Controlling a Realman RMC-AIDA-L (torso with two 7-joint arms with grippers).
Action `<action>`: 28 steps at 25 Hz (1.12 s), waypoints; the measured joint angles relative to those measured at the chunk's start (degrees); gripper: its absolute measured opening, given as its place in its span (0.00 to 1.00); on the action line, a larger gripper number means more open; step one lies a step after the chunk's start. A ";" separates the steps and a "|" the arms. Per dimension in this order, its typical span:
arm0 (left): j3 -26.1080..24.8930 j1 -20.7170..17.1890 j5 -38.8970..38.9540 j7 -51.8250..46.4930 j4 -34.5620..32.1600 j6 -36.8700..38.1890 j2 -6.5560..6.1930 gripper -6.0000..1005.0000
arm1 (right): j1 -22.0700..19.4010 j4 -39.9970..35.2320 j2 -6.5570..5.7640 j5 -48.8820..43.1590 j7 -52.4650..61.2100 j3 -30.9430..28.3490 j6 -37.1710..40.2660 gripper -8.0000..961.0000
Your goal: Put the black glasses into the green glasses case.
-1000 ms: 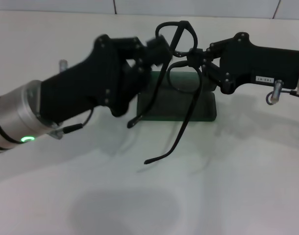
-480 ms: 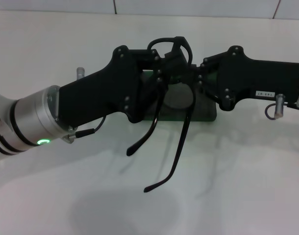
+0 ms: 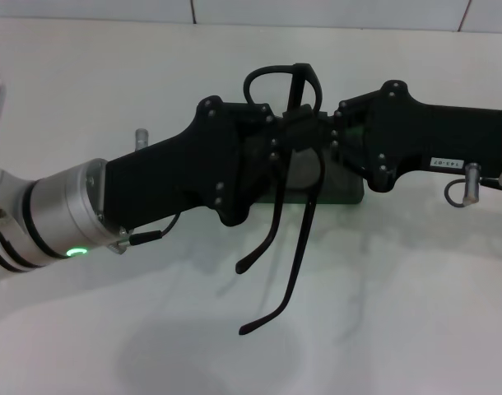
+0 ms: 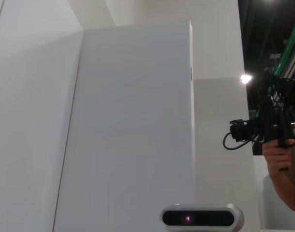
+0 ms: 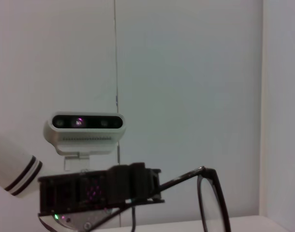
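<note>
Handover step, by the look of it: glasses [image 3: 294, 156] held aloft between left gripper [image 3: 271, 136] and right gripper [image 3: 321, 136], both clamping the frame, above case [image 3: 337, 185]. Next: release one, lower toward 6 o'clock.

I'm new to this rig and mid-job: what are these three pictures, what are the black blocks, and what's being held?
The wide picture is from the robot's head, looking down at a white table. The black blocks are its arms' ends: the left tool and the right tool, meeting in mid-air at the black glasses, whose temple arms hang down open. Behind them the green glasses case lies on the table. The other two pictures come from wrist cameras; the right one shows the glasses and the opposite arm.
</note>
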State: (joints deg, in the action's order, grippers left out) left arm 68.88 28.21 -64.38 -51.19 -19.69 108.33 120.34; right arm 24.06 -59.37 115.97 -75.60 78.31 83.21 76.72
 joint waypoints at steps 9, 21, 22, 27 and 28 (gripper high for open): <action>0.11 0.25 0.41 1.50 2.71 -0.75 0.10 0.05 | -0.16 -0.05 0.05 0.81 -0.14 -0.23 2.88 0.04; 0.11 0.44 0.33 1.53 2.91 -2.04 0.07 0.05 | -0.18 0.09 0.11 1.98 -1.38 -0.31 3.94 0.04; 0.11 0.44 0.32 1.52 2.91 -2.04 0.06 0.05 | -0.20 0.29 0.09 2.43 -1.73 -0.43 3.82 0.04; 0.04 0.33 0.38 1.53 2.72 -0.20 -0.12 0.05 | -0.28 2.89 -0.04 5.07 -3.26 -4.17 4.59 0.04; 0.04 0.33 0.38 1.53 2.72 -0.20 -0.12 0.05 | -0.34 3.28 -0.09 5.28 -3.29 -5.46 5.35 0.05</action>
State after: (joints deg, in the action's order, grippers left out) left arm 68.93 28.55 -64.00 -49.66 -16.97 108.13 120.22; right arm 23.72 -56.09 115.88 -70.32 75.02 77.75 82.08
